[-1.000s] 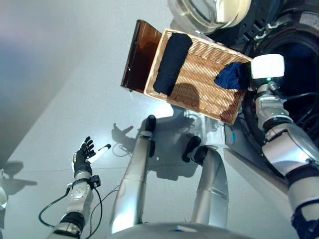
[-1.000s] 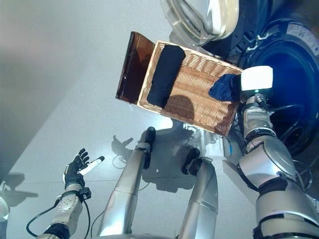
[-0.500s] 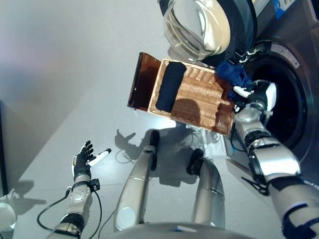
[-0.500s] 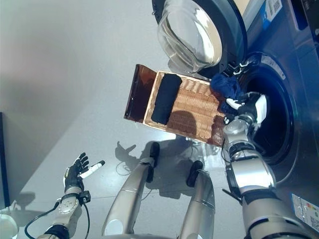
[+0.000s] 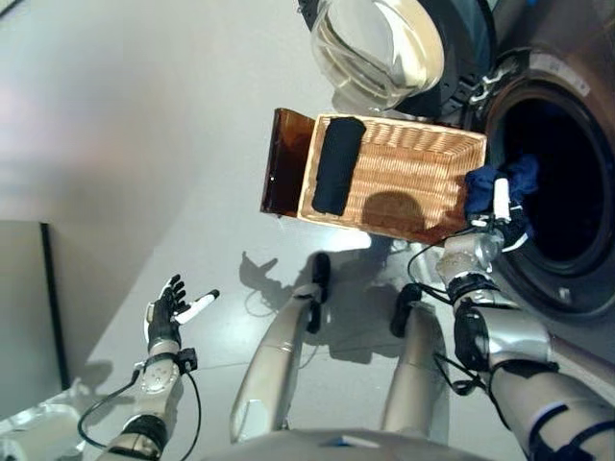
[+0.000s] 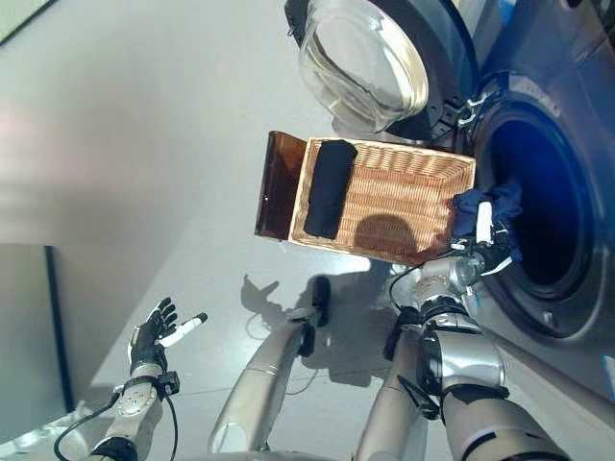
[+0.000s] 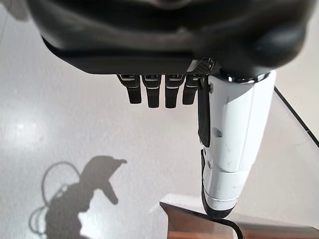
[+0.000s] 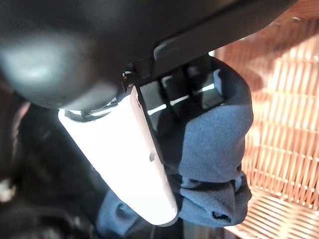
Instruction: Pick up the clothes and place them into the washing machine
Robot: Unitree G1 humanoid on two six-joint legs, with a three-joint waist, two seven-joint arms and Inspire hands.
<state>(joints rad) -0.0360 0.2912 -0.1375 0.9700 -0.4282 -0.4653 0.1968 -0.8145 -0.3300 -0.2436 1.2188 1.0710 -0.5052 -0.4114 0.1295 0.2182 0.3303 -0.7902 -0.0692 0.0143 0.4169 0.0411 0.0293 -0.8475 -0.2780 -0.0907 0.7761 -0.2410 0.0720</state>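
Gripping the blue garment [image 5: 500,187] in our right hand [image 5: 502,223], fingers curled round it, we are holding it at the washing machine's drum opening [image 5: 562,182], right of the wicker basket [image 5: 423,182]. Our left hand [image 5: 168,309] is hanging open, empty, near left, while a dark folded garment [image 5: 336,165] is lying at the basket's left end.

Washer drum opening [image 5: 567,178] stands unobstructed beyond the right hand [image 5: 500,219] and its blue garment [image 5: 485,187]. Open door [image 5: 380,43] hangs just beside the basket's [image 5: 404,226] far edge. Floor [image 5: 144,144] around the left hand [image 5: 165,312] is passable.
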